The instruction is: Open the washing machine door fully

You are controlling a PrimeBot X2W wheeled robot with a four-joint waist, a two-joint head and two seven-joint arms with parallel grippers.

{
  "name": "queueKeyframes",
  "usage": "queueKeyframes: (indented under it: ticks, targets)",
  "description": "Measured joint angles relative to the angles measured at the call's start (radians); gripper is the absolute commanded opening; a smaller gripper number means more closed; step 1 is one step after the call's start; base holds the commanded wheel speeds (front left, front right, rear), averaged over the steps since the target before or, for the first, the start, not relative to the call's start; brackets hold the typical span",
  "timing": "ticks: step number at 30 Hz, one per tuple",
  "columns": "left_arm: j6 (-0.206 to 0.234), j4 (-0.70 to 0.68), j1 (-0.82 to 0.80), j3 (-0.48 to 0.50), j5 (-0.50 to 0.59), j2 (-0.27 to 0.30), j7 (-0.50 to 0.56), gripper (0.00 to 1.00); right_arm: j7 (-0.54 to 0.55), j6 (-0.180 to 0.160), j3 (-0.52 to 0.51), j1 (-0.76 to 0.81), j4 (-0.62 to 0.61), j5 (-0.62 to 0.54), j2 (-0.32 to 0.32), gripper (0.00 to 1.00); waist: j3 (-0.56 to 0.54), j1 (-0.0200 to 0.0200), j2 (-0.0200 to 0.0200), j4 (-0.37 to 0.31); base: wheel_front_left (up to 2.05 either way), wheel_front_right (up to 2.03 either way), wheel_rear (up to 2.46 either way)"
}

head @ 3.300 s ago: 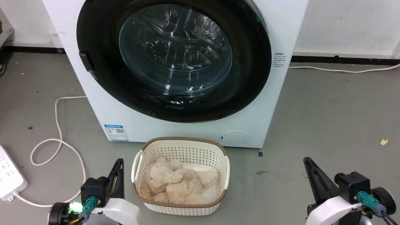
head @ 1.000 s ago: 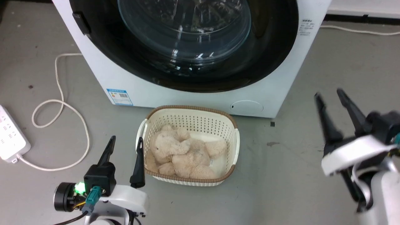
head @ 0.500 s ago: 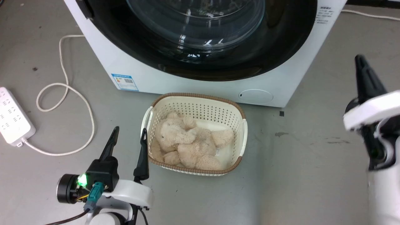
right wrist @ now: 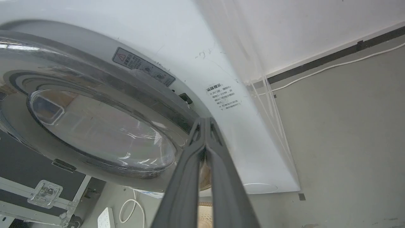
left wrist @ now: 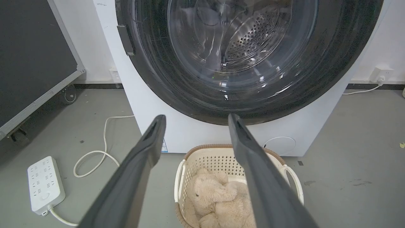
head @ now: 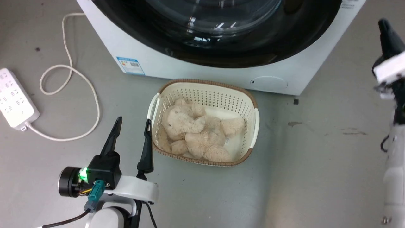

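Washing machine door [head: 218, 47] at 12 o'clock; basket [head: 205, 84] holding plush toy [head: 196, 133] below it; left claw [head: 133, 120] spread apart, right claw [right wrist: 205, 120] pinched together.

We are seeing our left end effector [head: 133, 120] carrying two long, tapering dark grey fingers [head: 111, 139] on a black block [head: 102, 166]. A green light [head: 83, 173] is glowing there above a teal connector [head: 95, 193] and a black cable [head: 63, 221]. A glossy white shell [head: 136, 190] is covering the wrist. Our right end effector [right wrist: 204, 122] is showing matching dark fingers.

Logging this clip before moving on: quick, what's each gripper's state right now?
Left dark two-fingered gripper: open, holding nothing.
Right dark two-fingered gripper: shut, holding nothing.
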Motion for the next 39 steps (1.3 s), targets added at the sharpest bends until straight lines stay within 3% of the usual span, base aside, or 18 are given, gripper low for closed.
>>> queueKeyframes:
  ticks: [11, 28, 39]
  targets:
    - [0.008, -0.006, -0.035, -0.023, -0.009, 0.000, -0.025, 1.00, 0.143, 0.000, -0.073, -0.195, 0.164, 0.057, -0.012, 0.00, 0.060, 0.0000, 0.0000, 0.032, 0.00, 0.00, 0.00]
    - [0.027, -0.024, -0.076, -0.060, -0.042, 0.000, -0.059, 1.00, 0.342, -0.002, -0.222, -0.521, 0.481, 0.101, -0.099, 0.00, 0.143, 0.0000, 0.0000, 0.090, 0.00, 0.00, 0.00]
    - [0.043, -0.018, -0.099, -0.073, -0.044, 0.000, -0.081, 1.00, 0.464, -0.002, -0.272, -0.618, 0.613, 0.137, -0.137, 0.00, 0.142, -0.0001, 0.0000, 0.103, 0.00, 0.00, 0.00]
